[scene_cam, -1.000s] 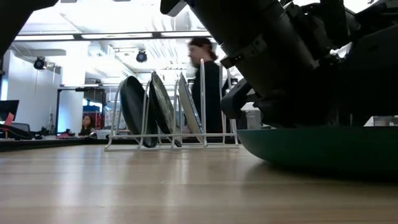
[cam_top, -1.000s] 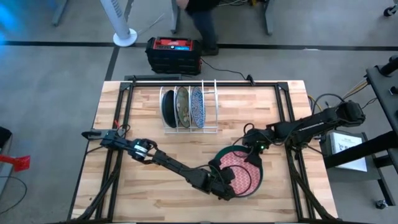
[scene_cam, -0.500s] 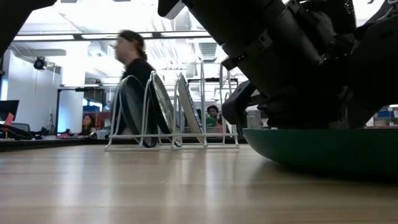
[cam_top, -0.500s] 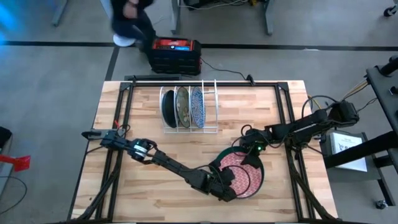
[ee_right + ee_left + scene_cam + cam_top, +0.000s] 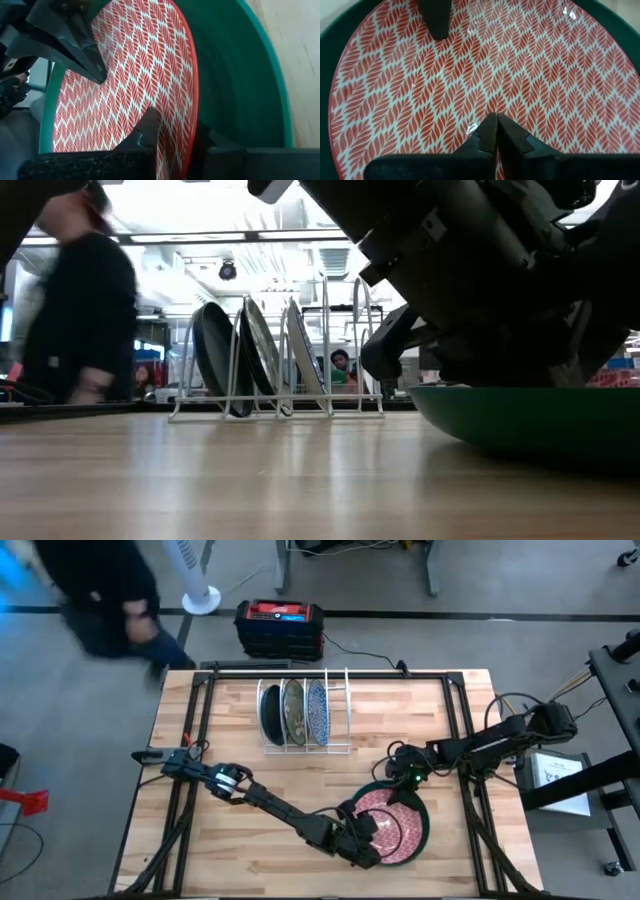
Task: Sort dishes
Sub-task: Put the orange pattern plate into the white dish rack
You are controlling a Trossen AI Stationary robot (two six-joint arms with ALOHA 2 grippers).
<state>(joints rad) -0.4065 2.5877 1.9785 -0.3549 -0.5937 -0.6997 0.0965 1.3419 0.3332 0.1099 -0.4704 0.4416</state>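
On the wooden table, the red-and-white plate sits nested in the green plate. My right gripper pinches its rim to lift it free; my left gripper, fingers together, presses its face steady.

Even, bright overhead light; ceiling strips glare above the white wire rack (sharp enough), while a passing person left of it smears.

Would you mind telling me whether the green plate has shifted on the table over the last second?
Yes. In the high view the green plate has slid slightly toward the table's near edge, away from the white wire rack, with the red-and-white plate in it.
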